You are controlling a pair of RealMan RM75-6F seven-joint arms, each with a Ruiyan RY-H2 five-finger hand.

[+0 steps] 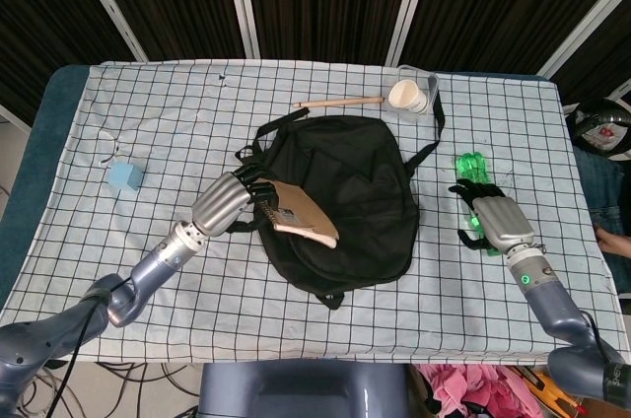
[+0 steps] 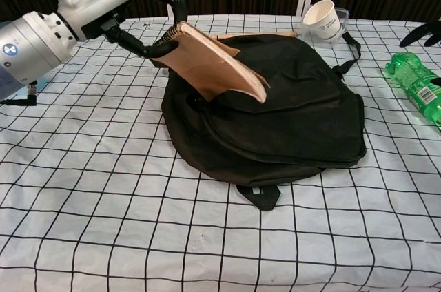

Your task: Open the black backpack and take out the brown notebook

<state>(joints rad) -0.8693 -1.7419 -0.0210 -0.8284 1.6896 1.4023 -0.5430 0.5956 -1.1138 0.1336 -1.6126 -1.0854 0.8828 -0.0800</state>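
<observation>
The black backpack (image 1: 340,206) (image 2: 275,109) lies flat in the middle of the checked cloth, with its zip side toward my left. My left hand (image 1: 225,204) (image 2: 103,13) holds the brown spiral notebook (image 1: 301,214) (image 2: 210,65) by its bound edge, tilted just above the bag's left part. My right hand (image 1: 490,221) hovers at the green bottle (image 1: 473,174) (image 2: 415,85), fingers spread, holding nothing. In the chest view only its dark fingertips (image 2: 422,32) show at the right edge.
A paper cup (image 1: 409,96) (image 2: 324,20) and a wooden stick (image 1: 340,102) lie behind the bag. A light blue cube (image 1: 124,176) sits at the left. The bag's strap (image 1: 434,132) runs toward the cup.
</observation>
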